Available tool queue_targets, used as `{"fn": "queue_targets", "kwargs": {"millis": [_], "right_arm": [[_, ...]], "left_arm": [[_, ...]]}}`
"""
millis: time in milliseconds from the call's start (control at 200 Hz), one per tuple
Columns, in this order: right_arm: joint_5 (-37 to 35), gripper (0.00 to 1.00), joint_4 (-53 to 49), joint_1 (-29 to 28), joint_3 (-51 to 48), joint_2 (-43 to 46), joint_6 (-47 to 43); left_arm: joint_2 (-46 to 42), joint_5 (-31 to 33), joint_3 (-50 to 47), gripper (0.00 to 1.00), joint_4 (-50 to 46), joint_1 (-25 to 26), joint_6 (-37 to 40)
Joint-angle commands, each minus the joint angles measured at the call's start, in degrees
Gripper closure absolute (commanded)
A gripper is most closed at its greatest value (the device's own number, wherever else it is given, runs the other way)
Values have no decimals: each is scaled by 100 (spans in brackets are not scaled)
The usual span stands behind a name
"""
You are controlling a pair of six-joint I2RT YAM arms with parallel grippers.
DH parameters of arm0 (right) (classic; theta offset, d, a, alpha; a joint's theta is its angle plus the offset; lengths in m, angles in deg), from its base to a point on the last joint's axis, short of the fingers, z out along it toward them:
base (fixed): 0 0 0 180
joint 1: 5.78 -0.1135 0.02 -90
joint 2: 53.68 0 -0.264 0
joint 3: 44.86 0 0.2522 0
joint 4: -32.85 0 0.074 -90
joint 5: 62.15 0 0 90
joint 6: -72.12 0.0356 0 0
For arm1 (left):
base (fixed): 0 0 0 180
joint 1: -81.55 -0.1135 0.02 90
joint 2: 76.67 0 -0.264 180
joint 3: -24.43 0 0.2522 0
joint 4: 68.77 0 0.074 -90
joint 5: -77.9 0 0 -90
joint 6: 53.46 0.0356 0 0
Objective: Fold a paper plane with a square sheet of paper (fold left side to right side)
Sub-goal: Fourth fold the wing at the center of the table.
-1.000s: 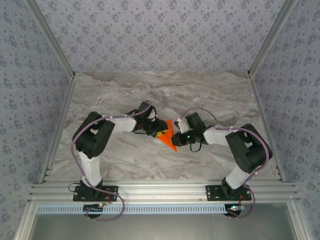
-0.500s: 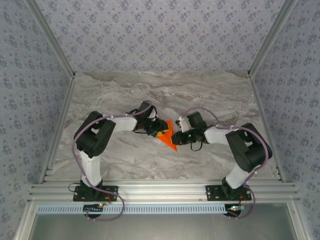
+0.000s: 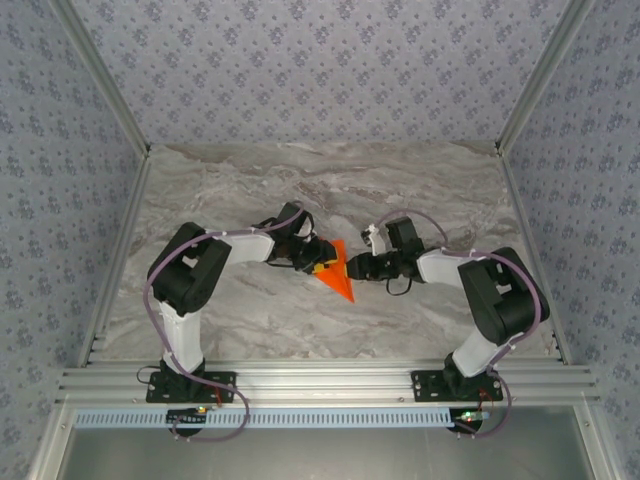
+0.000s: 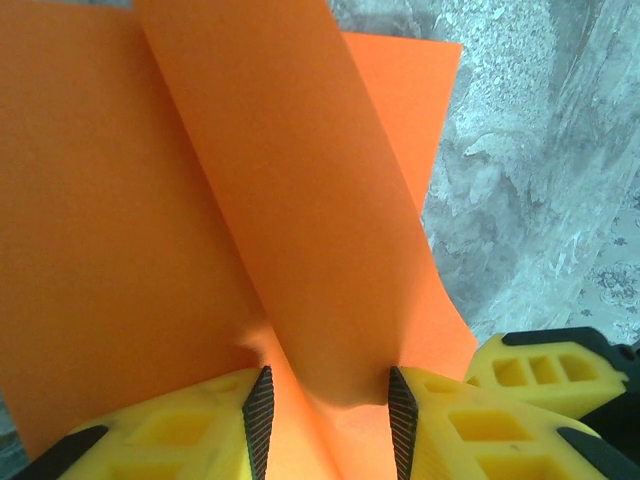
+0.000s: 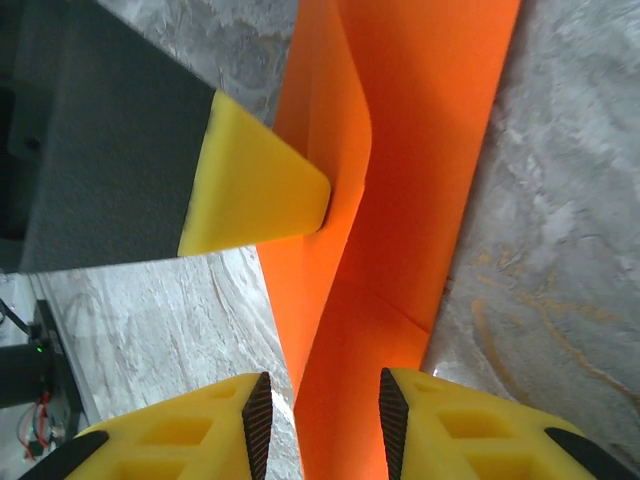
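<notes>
Left gripper (image 4: 328,415) steadies the folded orange paper (image 3: 337,274) while the right gripper (image 5: 320,420) straddles its ridge.
The paper sits near the middle of the table (image 3: 420,180), well clear of every edge, already creased into a narrow pointed shape with its tip toward the near edge; the left jaws are closed partway on a raised flap, one pad still short of it, probably to anchor the sheet so that the fold cannot slide; the right jaws are spread, with bare table showing between one pad and the upright crease, so nothing is pinched there; that arm looks free to take a fresh hold or press the crease flat.
</notes>
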State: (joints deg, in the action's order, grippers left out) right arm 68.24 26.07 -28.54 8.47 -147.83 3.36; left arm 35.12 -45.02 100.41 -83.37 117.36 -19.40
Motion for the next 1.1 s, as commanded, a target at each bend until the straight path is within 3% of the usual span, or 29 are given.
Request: {"fn": "queue_targets", "kwargs": {"millis": [0, 355, 625, 1094], "right_arm": [[346, 64, -132, 37, 234, -147, 150], [353, 67, 12, -79, 318, -499, 310], [75, 90, -273, -88, 391, -526, 151], [-264, 92, -666, -126, 499, -726, -67]], "left_arm": [[107, 155, 93, 62, -344, 40, 101], [102, 155, 111, 62, -382, 39, 110], [107, 155, 124, 62, -391, 40, 123], [109, 151, 98, 62, -386, 40, 119]]}}
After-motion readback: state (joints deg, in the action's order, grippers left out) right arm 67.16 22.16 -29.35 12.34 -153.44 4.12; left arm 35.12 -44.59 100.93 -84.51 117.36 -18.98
